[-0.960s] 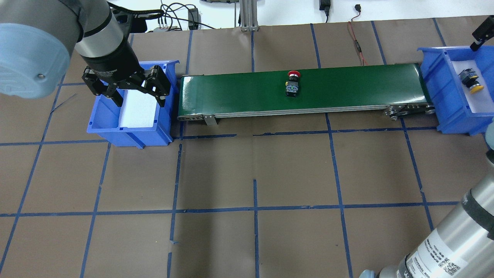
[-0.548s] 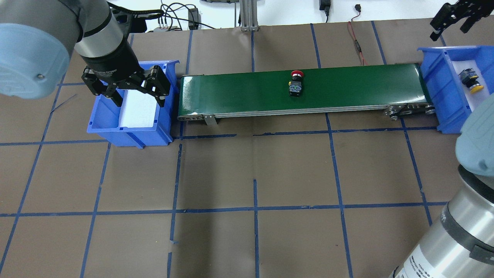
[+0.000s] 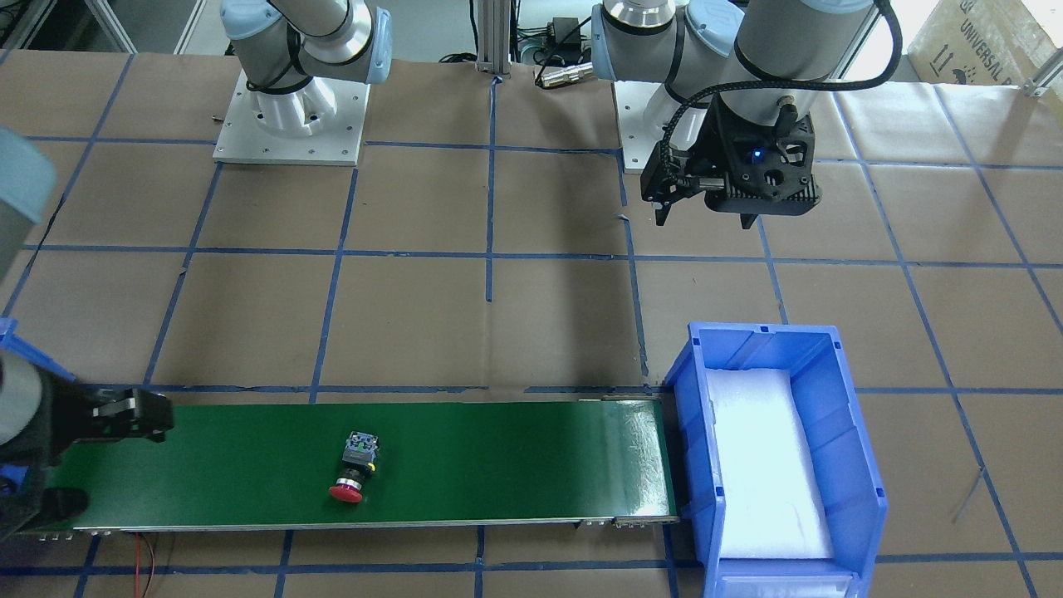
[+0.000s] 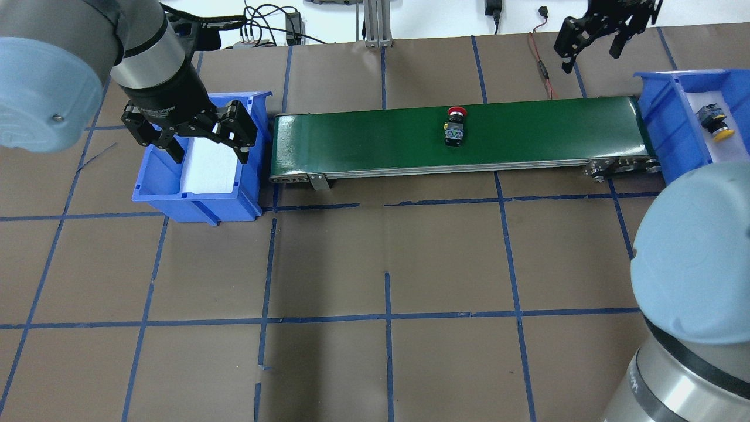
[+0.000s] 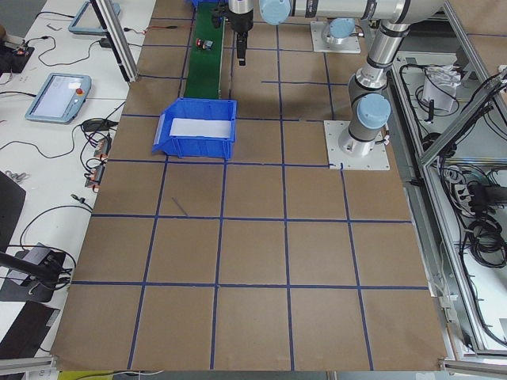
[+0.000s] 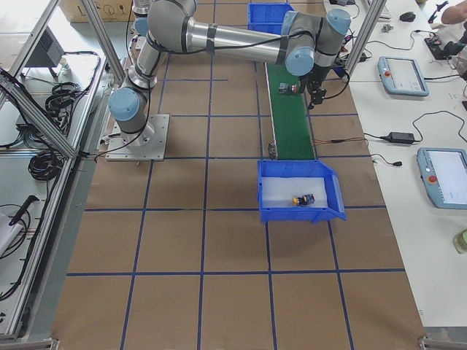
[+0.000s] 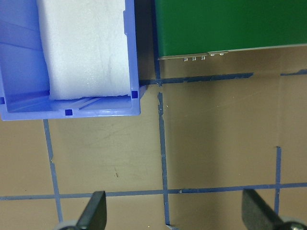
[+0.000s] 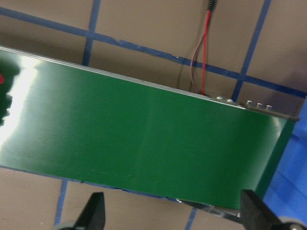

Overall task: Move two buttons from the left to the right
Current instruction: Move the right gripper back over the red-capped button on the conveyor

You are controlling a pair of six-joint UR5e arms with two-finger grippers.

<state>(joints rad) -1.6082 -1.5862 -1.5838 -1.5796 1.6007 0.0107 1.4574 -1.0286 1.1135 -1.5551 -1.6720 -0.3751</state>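
Observation:
The red button (image 4: 455, 125) lies on its side on the green conveyor belt (image 4: 363, 140), a little right of the middle; it also shows in the front view (image 3: 353, 470). The yellow button (image 4: 716, 122) lies in the right blue bin (image 4: 659, 132), on white foam. My left gripper (image 4: 211, 152) is open and empty above the table on the near side of the left blue bin (image 4: 199, 202), which holds only white foam. My right gripper (image 4: 590, 50) is open and empty, high over the far side of the belt's right end, apart from both buttons.
A red cable (image 4: 542, 67) lies on the table behind the belt's right end. Brown table paper with blue tape lines (image 4: 387, 319) covers the near side. More cables and an aluminium post (image 4: 375, 23) stand at the far edge.
My right gripper has swung left, from above the right bin to over the belt's right end. The red button has moved slightly right along the belt. My left gripper has hardly moved.

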